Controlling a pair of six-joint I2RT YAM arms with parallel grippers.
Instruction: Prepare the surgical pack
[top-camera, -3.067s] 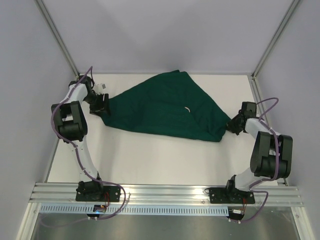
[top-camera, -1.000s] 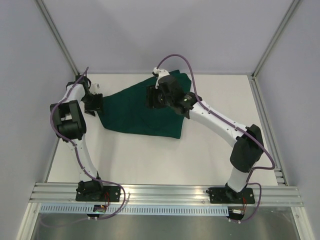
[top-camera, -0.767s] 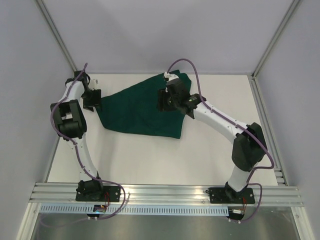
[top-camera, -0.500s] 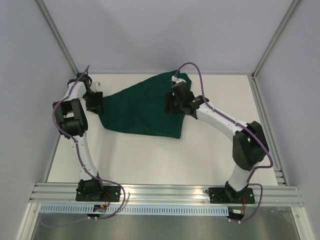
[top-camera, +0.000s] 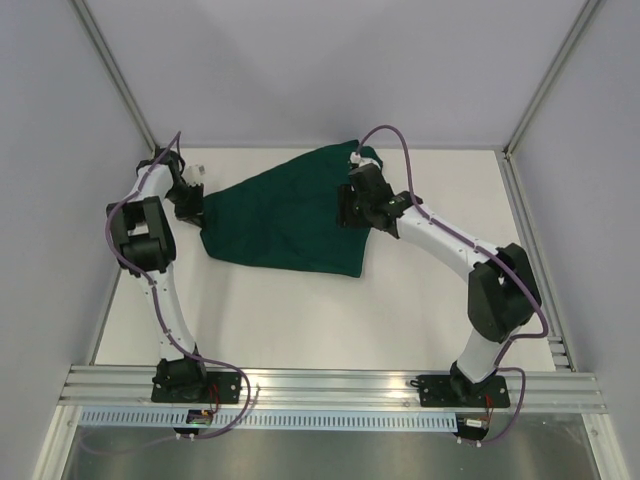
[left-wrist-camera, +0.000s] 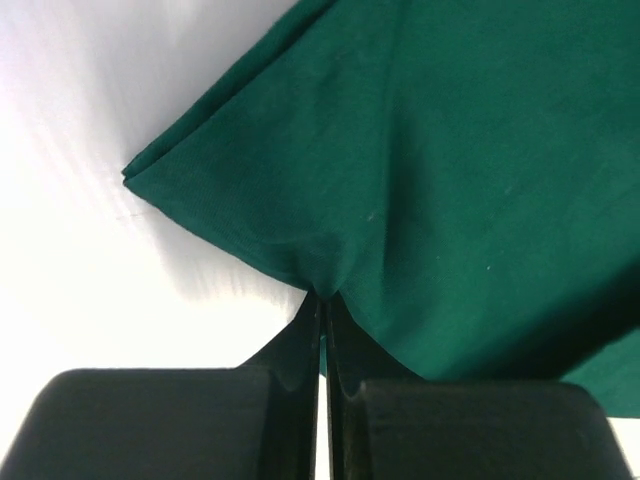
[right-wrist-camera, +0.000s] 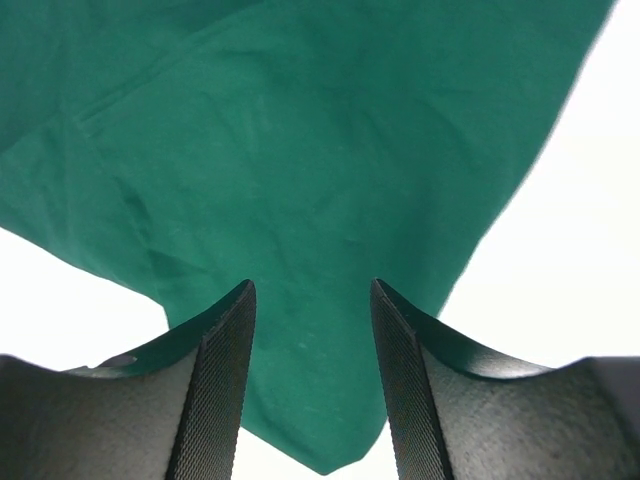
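1. The drape (top-camera: 280, 215) lies on the far half of the white tabletop (top-camera: 300, 320). It is folded over into a rough triangle, with one corner to the left, one toward the far wall and one at the near right.
2. The left tool (top-camera: 190, 207) sits at the drape's left corner, its arm reaching along the drape's left side.
3. In the left wrist view the left tool (left-wrist-camera: 322, 300) has its fingers pressed together on the drape (left-wrist-camera: 450, 150). The cloth is pinched at its edge and puckers into creases that run to the tips.
4. Just left of that pinch, a folded corner of the drape shows layered edges lying flat on the tabletop (left-wrist-camera: 80, 250).
5. The right tool (top-camera: 350, 205) hangs over the drape's right part, between its far corner and its near right corner.
6. In the right wrist view the right tool (right-wrist-camera: 310, 290) stands wide and holds nothing. The drape (right-wrist-camera: 300, 150) fills the gap beneath it, with the tabletop (right-wrist-camera: 580, 200) bare to the right.
7. The right tips do not touch the cloth.
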